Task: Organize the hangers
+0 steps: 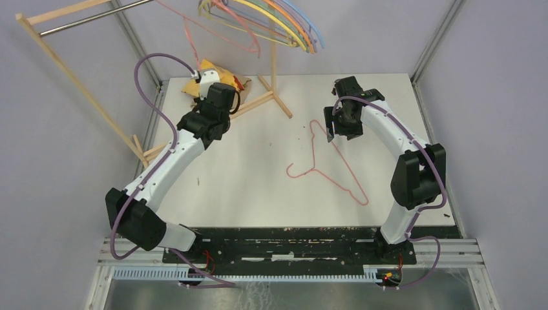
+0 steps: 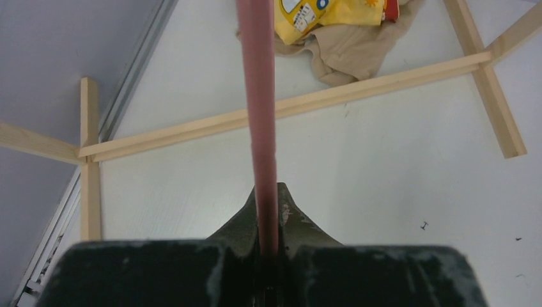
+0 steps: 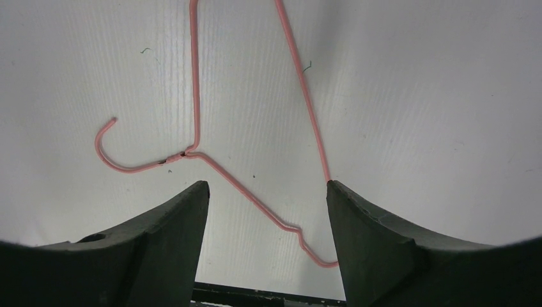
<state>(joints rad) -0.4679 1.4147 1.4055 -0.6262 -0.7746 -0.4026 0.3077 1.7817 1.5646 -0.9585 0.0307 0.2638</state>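
Observation:
My left gripper (image 1: 199, 72) is shut on a pink hanger (image 1: 188, 39) and holds it up near the back left of the table. In the left wrist view its pink wire (image 2: 259, 96) runs straight up from my closed left gripper (image 2: 268, 204). A second pink hanger (image 1: 323, 169) lies flat on the table. My right gripper (image 1: 335, 124) is open just above its far end. In the right wrist view this hanger (image 3: 195, 77) lies below the open gripper (image 3: 265, 185), hook to the left. Several coloured hangers (image 1: 291, 26) hang at the back.
A wooden-framed rack with a metal rail (image 1: 90, 19) stands at the back left, and its wooden base bars (image 1: 271, 97) lie across the table's back. They show in the left wrist view (image 2: 358, 89). A yellow bag (image 1: 194, 85) lies by my left gripper, and shows in the left wrist view (image 2: 319, 16).

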